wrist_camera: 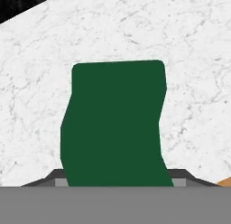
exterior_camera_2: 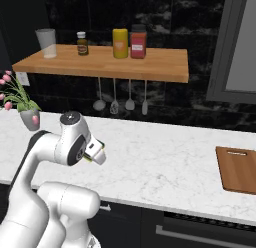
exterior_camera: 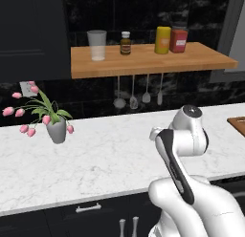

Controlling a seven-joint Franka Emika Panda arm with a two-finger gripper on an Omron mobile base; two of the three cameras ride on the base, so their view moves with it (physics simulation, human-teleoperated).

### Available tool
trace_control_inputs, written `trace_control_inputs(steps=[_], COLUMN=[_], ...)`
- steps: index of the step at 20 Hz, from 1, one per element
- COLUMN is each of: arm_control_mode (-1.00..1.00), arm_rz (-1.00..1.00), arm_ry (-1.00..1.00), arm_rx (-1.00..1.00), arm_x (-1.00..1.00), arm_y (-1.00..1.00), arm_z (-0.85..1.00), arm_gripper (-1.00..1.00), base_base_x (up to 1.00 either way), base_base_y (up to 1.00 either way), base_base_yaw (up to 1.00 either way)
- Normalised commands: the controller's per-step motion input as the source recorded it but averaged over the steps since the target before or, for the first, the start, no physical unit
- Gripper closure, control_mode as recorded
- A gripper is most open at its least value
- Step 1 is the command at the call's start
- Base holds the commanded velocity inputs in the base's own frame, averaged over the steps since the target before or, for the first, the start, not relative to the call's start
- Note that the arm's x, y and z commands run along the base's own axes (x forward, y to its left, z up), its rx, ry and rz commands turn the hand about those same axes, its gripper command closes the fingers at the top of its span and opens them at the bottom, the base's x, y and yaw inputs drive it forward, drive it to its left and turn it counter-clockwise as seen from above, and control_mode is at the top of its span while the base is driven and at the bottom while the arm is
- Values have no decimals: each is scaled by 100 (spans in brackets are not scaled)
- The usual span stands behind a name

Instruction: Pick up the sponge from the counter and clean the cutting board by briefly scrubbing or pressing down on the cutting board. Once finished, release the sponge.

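The sponge (wrist_camera: 115, 128) shows its dark green top in the hand view, its sides pinched inward between the two dark fingertips (wrist_camera: 52, 179). My gripper (wrist_camera: 117, 179) is shut on it above the white marble counter (wrist_camera: 180, 60). In the right base view the gripper (exterior_camera_2: 97, 153) hangs low over the counter (exterior_camera_2: 160, 157), in front of the arm's elbow, with a sliver of the sponge (exterior_camera_2: 89, 158) at its side. The reddish-brown cutting board (exterior_camera_2: 237, 169) lies far to the right on the counter, apart from the gripper; its edge (exterior_camera: 238, 123) shows in the left base view.
A grey vase of pink tulips (exterior_camera: 56, 128) stands at the counter's left. Above hangs a wooden shelf (exterior_camera: 143, 61) with a glass, a bottle and jars, and utensils (exterior_camera: 139, 95) dangle beneath it. Open marble lies between the gripper and the board.
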Motion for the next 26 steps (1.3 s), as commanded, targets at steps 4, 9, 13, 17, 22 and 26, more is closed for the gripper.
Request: trace_control_inputs(steps=[4, 9, 13, 17, 22, 26], arm_control_mode=[100, 100, 100, 100, 100, 100], arm_rz=[0, 0, 0, 0, 0, 0], arm_ry=[0, 0, 0, 0, 0, 0], arm_rx=[0, 0, 0, 0, 0, 0], arm_x=[-49, 0, 0, 0, 0, 0], arm_y=[-6, 0, 0, 0, 0, 0], arm_z=[0, 0, 0, 0, 0, 0], arm_gripper=[100, 100, 100, 100, 100, 100], base_base_x=[-20, -83, -80, -11, 0, 0], base_base_y=[-2, -6, -25, -69, -85, -92], base_base_yaw=[0, 0, -1, -1, -1, 0])
